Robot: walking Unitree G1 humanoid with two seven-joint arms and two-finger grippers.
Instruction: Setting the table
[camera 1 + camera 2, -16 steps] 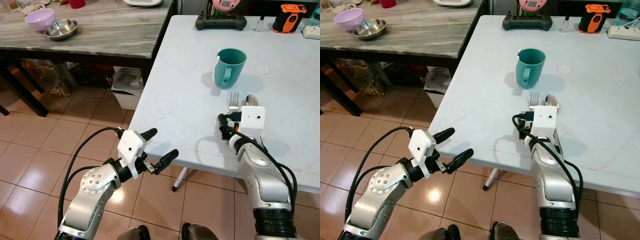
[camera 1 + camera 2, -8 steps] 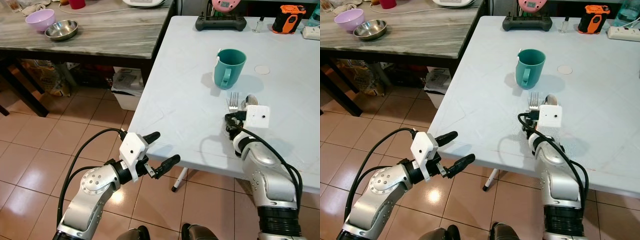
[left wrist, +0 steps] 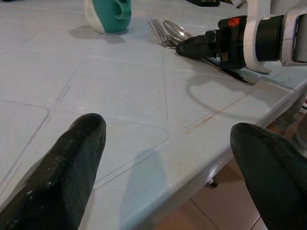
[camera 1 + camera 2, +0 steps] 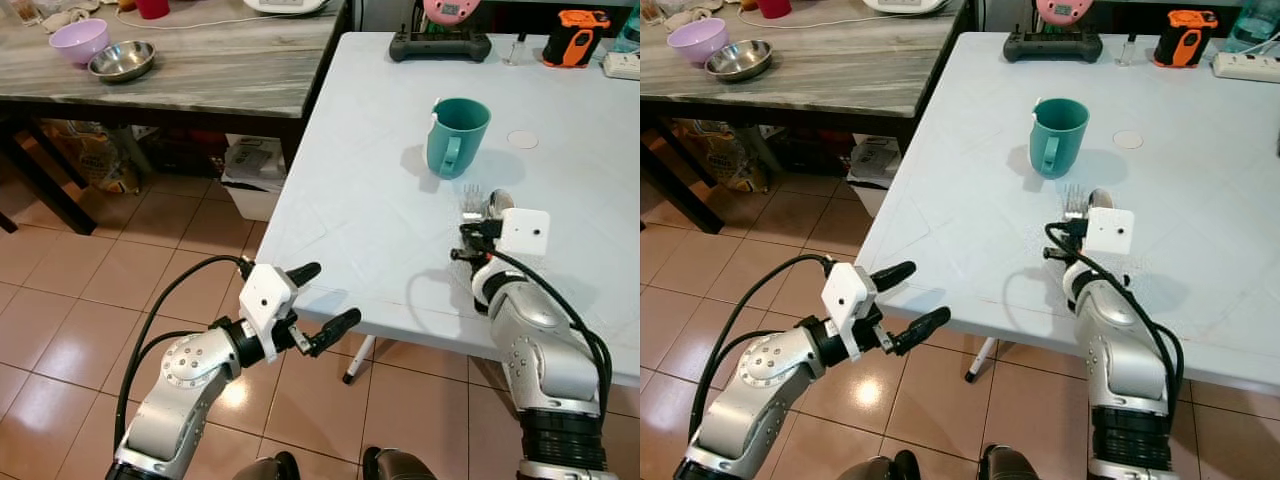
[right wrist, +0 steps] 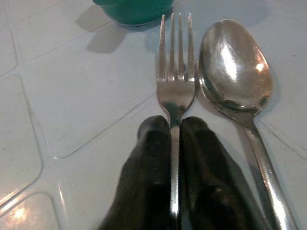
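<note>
One fork (image 5: 175, 81), one spoon (image 5: 235, 72) and one teal mug (image 4: 457, 136) are laid on the white table (image 4: 360, 190). The fork's handle is pinched by the right gripper (image 5: 175, 139), forearm low over the table; the left gripper (image 4: 322, 299) is held spread beside the table edge.

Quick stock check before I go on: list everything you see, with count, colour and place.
white table: 1, in front
mug: 1, teal, on white table
fork: 1, silver, below mug
spoon: 1, silver, beside fork
controller: 1, black, far edge
orange device: 1, far edge
grey table: 1, to the left
bowl: 1, purple, grey table
metal bowl: 1, beside it
left gripper: fingers open, off the table edge
right gripper: fingers shut on fork handle
</note>
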